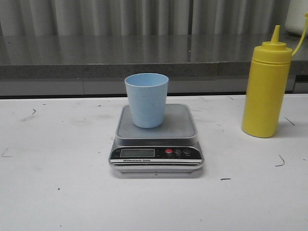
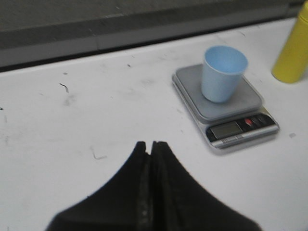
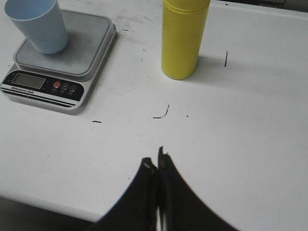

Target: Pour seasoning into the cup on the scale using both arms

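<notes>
A light-blue cup (image 1: 147, 99) stands upright on the silver scale (image 1: 156, 144) at the table's middle. The yellow seasoning bottle (image 1: 267, 89) stands upright on the table to the right, cap on. Neither gripper shows in the front view. My left gripper (image 2: 150, 144) is shut and empty, above bare table well short of the scale (image 2: 231, 113) and cup (image 2: 222, 73). My right gripper (image 3: 156, 158) is shut and empty, above bare table short of the bottle (image 3: 183, 38). The cup (image 3: 38, 24) and scale (image 3: 72, 57) also show in the right wrist view.
A grey ledge (image 1: 144, 53) runs along the back of the white table (image 1: 57, 183). Small dark marks dot the tabletop. The bottle's base (image 2: 293, 53) shows in the left wrist view beyond the scale.
</notes>
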### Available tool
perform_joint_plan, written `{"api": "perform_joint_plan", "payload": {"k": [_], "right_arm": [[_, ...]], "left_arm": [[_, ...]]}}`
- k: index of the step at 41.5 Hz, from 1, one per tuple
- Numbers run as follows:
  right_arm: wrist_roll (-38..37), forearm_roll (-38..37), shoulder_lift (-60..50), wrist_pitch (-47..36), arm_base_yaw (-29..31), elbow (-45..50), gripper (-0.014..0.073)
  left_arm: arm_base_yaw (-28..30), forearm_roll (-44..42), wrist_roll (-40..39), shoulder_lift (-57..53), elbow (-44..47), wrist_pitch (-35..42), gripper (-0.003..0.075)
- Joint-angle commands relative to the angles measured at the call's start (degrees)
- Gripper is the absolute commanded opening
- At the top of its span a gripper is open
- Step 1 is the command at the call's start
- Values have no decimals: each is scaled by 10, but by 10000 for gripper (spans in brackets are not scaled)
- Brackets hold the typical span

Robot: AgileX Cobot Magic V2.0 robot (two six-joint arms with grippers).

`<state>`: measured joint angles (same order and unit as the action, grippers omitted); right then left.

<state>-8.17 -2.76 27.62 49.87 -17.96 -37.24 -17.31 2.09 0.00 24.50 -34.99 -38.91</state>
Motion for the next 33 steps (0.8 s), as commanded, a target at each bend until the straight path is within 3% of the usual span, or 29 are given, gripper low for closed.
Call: {"api": "perform_joint_plan", "payload": {"k": [1, 7, 15, 25, 33], "right_arm": [[8, -6, 2, -33, -1, -20, -69], [8, -6, 2, -33, -1, -20, -69], [8, -6, 2, -33, -1, -20, -69], [8, -6, 3, -34, -1, -20, -69], [8, -6, 3, -33, -1, -20, -69]], "left_arm": [[48, 12, -3, -53, 63, 142, -20], [102, 18, -3, -146, 199, 281, -20], [146, 20, -3, -238, 318, 359, -20], [130, 35, -3, -257, 366, 429, -20], [124, 35, -3, -258, 366, 425, -20]]}}
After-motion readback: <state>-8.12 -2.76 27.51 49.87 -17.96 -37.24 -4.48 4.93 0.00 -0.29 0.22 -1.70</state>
